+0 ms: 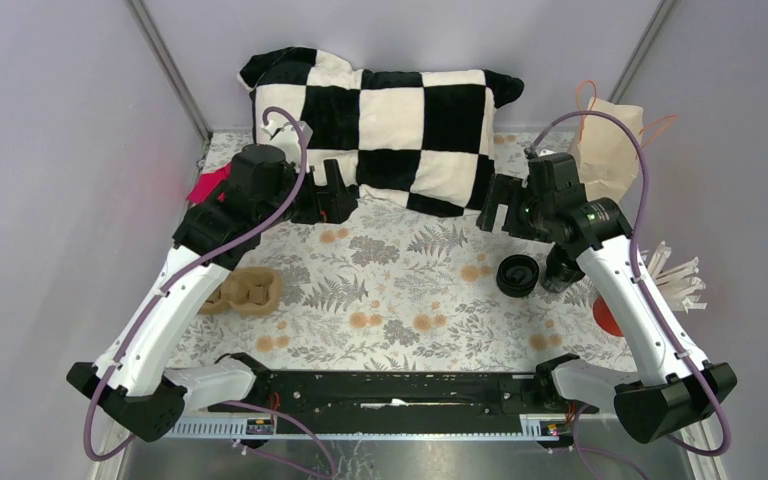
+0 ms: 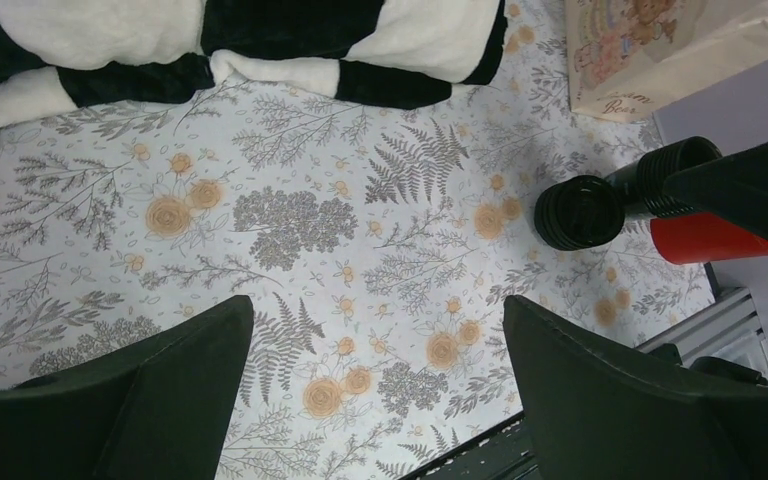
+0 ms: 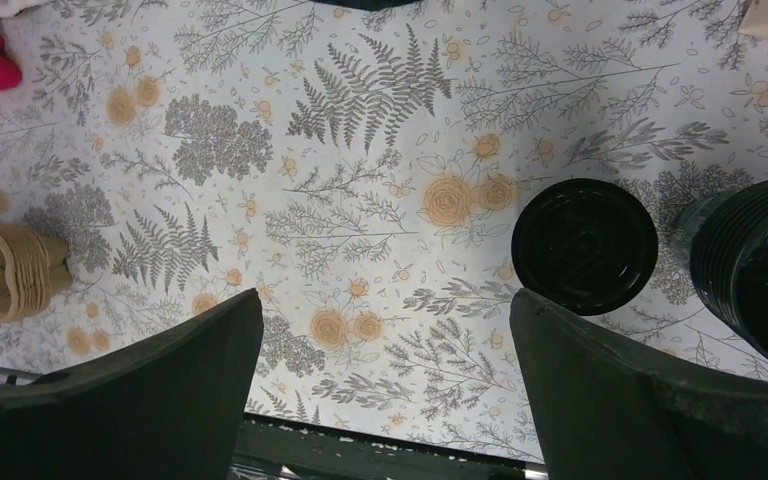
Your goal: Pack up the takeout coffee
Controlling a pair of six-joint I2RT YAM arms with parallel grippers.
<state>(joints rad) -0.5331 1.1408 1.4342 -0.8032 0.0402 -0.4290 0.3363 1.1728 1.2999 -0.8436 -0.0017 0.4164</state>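
Top external view: a stack of black lids and a stack of cups sit on the R side of the desk (image 1: 400, 290). The lid stack (image 1: 517, 275) stands in the open. The cup stack (image 1: 557, 272) is just beside it, on its right, partly under the R forearm. Both are upright, long axis vertical, the cups open at the top. Sip-hole direction is too small to tell.

The right pincer (image 1: 500, 208) hangs above the desk w/ jaws spread wide, nothing in them. The stacks lie back toward the arm bases and slightly R of it. On the R wrist cam the lid stack (image 3: 585, 245) shows just past the tip of the right-hand finger, not btwn the fingers. The cup stack (image 3: 755, 265) is further R.

The left pincer (image 1: 332, 195) is also wide and empty, up by the checkered blanket (image 1: 390, 120), well apart from both stacks. So the R arm is clearly nearer.

The pulp carrier (image 1: 245, 292) sits on the L side, near the L forearm, well apart from the stacks.

Likely next: the R pincer shifts back and R, then drops over the cup stack.
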